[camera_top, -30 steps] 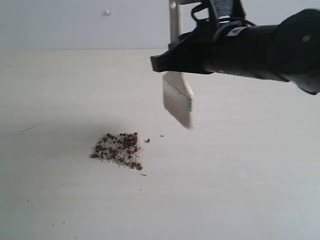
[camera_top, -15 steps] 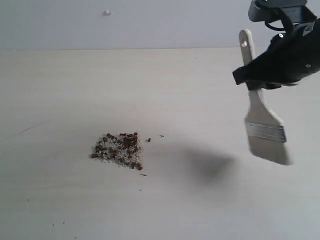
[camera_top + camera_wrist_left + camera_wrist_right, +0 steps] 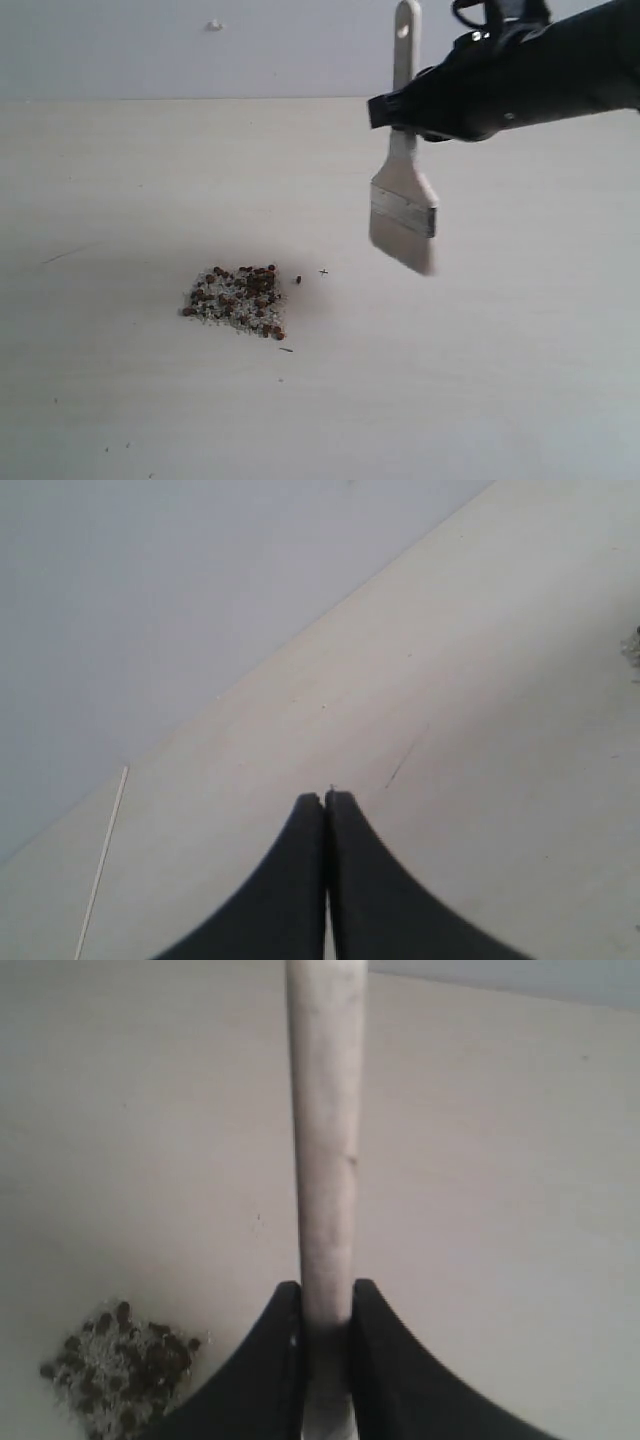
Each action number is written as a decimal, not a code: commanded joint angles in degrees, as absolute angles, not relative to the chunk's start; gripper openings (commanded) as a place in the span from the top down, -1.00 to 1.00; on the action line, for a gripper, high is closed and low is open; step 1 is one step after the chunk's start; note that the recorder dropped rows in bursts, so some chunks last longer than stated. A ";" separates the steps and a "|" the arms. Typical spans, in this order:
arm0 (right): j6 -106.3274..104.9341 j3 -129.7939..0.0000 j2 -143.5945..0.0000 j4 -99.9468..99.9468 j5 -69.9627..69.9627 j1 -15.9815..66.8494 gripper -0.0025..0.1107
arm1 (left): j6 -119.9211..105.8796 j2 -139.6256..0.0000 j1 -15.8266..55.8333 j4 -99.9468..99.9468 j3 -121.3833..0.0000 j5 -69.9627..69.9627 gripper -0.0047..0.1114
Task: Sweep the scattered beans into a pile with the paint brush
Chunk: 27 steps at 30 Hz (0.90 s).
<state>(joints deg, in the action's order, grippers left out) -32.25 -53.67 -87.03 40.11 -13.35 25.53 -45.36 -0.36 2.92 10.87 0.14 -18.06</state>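
The beans (image 3: 238, 299) lie in a compact reddish-brown pile mixed with white crumbs on the pale table, left of centre; one stray bean (image 3: 298, 279) sits just right of the pile. The pile also shows in the right wrist view as beans (image 3: 120, 1365). My right gripper (image 3: 400, 108) is shut on the handle of the paint brush (image 3: 404, 205), which hangs in the air, bristles down, above and to the right of the pile. The handle (image 3: 323, 1150) runs between the fingers (image 3: 270, 1360). My left gripper (image 3: 325, 800) is shut and empty, away from the pile.
The pale wooden table (image 3: 120, 170) ends at a grey wall behind. A thin dark scratch (image 3: 62, 256) marks the left side, and tiny specks (image 3: 323, 271) lie near the pile. A small white blob (image 3: 213, 25) sits on the wall.
The brush swung from above the table's middle far to the right, then came back left and higher. The bean pile has not changed.
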 commanded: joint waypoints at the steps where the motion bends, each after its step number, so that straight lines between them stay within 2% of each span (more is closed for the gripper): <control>1: -34.31 -52.77 -93.59 42.62 0.59 32.88 0.96 | -44.83 0.00 2.88 11.31 0.00 -17.63 0.92; 6: -33.72 -52.98 -100.35 43.32 11.95 39.07 0.96 | -44.83 0.00 2.88 11.31 0.00 -17.63 0.92; 10: -31.92 -52.98 -102.88 44.54 15.96 41.00 0.96 | -44.83 0.00 2.88 11.31 0.00 -17.63 0.92; 27: -13.29 -52.98 -103.18 44.06 15.72 43.07 0.96 | -44.83 0.00 2.88 11.31 0.00 -17.63 0.92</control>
